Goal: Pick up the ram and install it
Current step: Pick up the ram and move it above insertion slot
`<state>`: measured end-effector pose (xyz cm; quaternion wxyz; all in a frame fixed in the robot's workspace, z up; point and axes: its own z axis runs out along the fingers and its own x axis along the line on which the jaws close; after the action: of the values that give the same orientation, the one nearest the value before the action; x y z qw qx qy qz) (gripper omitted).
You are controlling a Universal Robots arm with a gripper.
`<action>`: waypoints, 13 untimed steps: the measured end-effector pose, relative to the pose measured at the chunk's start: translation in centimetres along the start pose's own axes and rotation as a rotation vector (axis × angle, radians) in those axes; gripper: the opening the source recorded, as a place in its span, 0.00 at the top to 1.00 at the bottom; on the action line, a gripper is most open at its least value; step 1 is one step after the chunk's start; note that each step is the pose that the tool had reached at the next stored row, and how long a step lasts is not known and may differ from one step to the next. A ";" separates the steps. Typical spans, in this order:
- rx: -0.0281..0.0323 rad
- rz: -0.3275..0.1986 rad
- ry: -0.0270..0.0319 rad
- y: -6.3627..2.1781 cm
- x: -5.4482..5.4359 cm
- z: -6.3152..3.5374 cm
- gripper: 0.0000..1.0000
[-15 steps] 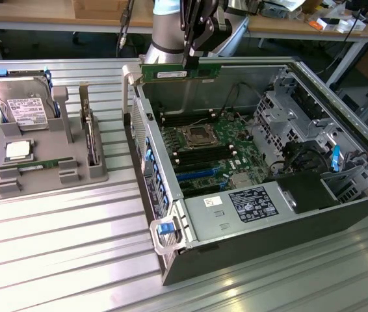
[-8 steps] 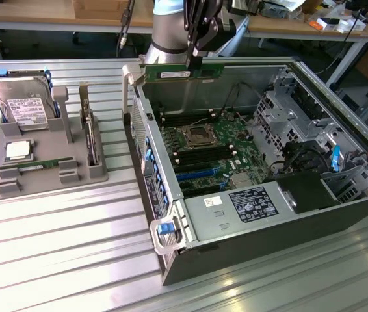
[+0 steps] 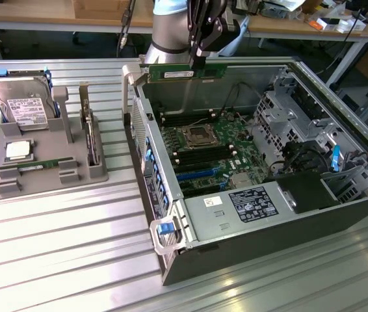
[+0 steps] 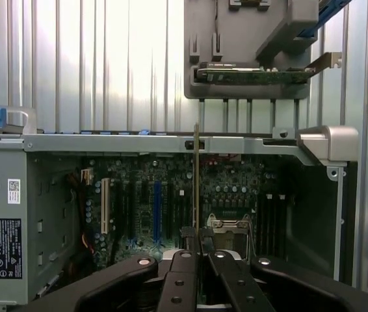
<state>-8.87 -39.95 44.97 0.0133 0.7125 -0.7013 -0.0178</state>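
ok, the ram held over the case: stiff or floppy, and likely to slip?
Probably stiff: the ram runs straight out both sides of the end effector with no sag. Likely light, being very thin edge-on in the wrist view. Pinched at one spot, it could pivot if bumped.

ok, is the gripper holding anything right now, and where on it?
Yes: the gripper is shut on the ram, pinching its upper long edge about mid-length, above the open computer case.
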 end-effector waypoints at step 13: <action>0.0000 0.000 0.0005 -1.00 0.0 -0.03 0.88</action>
<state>-7.87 -39.95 44.95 0.0135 0.7125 -0.7013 -0.0176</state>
